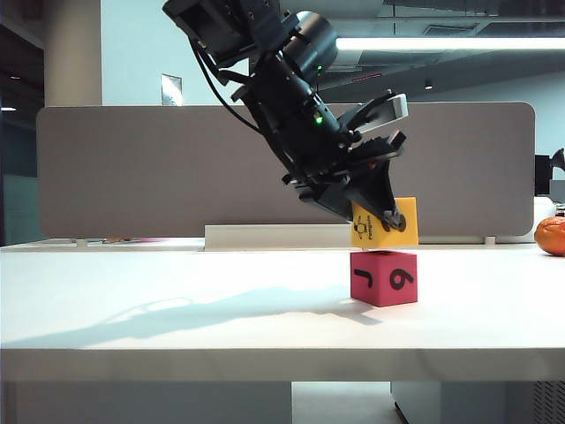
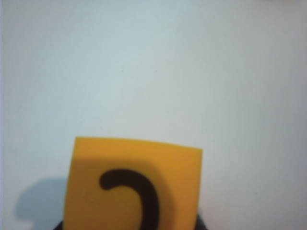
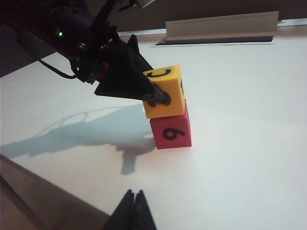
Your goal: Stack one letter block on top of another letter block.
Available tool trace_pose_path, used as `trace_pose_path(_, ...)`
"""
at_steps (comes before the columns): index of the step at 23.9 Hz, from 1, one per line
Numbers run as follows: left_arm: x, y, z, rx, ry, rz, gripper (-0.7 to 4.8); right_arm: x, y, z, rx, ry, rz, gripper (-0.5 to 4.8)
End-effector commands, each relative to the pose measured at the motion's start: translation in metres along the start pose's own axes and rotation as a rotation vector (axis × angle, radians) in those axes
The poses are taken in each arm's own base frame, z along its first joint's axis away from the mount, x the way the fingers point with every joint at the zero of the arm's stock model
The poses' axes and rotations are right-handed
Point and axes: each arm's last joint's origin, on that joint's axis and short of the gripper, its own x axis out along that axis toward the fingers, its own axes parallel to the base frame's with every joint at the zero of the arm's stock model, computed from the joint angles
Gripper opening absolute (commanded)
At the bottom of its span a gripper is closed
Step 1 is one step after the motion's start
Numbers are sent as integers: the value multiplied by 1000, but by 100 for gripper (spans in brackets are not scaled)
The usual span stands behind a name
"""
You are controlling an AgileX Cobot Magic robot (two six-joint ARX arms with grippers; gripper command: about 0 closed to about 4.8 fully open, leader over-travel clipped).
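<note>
Yellow foam letter cube (image 1: pixel 390 223), clamped in left gripper (image 1: pixel 385 217), sits tilted directly above pink-red foam cube (image 1: pixel 383 277) on tabletop (image 1: pixel 177 309); right gripper (image 3: pixel 132 211), parked well apart, closed empty.

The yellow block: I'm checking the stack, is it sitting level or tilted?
Tilted. The yellow block, shut in the left gripper, hangs slightly askew over the pink-red block.

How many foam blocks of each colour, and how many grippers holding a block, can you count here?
Yellow block, held by the left gripper above the pink-red one: 1
Pink-red block on the table: 1
Grippers holding a block: 1; the right gripper holds none.
Total blocks: 2
</note>
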Motion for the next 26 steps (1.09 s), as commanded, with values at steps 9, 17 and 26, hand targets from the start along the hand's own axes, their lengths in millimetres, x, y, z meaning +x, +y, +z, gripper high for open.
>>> trace_pose_path(9, 9, 0, -4, -3, 20, 28, 164, 0, 0, -1, -2, -5, 5, -5)
trace_pose_path(17, 8, 0, -4, -4, 26, 27, 316, 0, 0, -1, -2, -5, 5, -5)
trace_pose_path(26, -13, -3, 9, 8, -21, 42, 408, 0, 0, -1, -2, -5, 5, -5)
